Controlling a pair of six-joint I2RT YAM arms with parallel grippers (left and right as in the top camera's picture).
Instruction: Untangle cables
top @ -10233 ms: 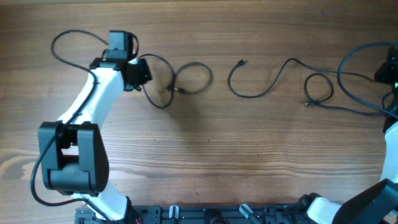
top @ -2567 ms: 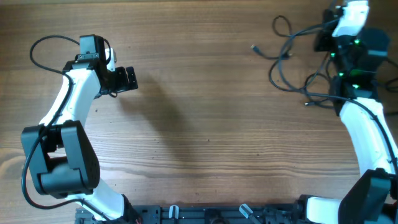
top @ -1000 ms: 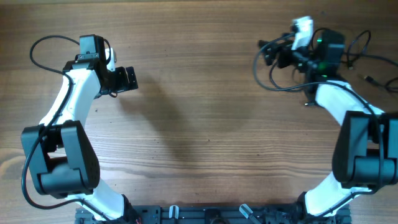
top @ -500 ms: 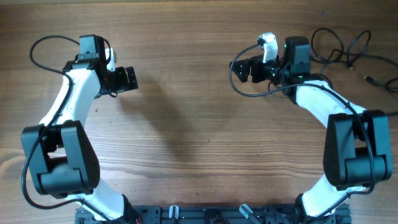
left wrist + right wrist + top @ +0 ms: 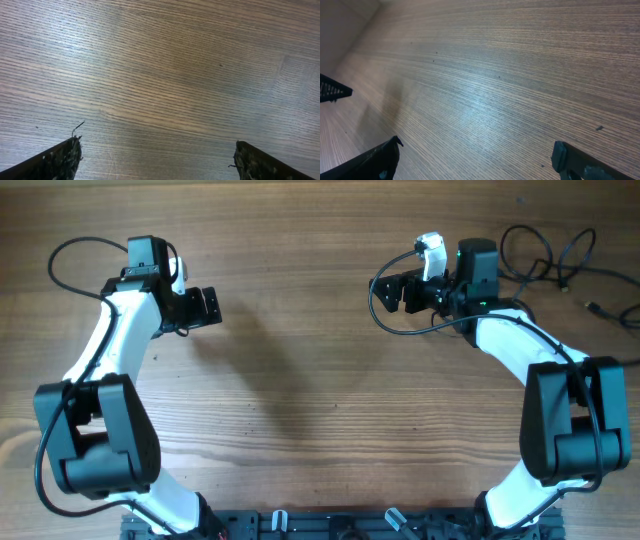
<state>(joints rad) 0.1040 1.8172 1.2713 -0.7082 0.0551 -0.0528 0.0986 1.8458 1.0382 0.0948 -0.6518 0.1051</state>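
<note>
The cables (image 5: 545,252) are thin black cords lying in loose overlapping loops at the table's far right, with one small plug end (image 5: 597,307) lying apart from them. My right gripper (image 5: 393,290) (image 5: 475,156) is well to the left of them, open over bare wood, with nothing between its fingers. My left gripper (image 5: 203,307) (image 5: 159,159) hovers over the left part of the table, also open and empty. No cable shows in either wrist view.
Each arm trails its own thicker black wire: a loop (image 5: 62,262) behind the left arm and a loop (image 5: 385,320) under the right gripper. A small black part (image 5: 331,92) shows at the left edge of the right wrist view. The wooden table (image 5: 320,410) bears nothing else.
Over the last several seconds the right arm swung left, away from the cables, which earlier reached across the middle of the table and now lie at the far right. The right arm is now still. Before that, the left arm shifted a little and its gripper opened.
</note>
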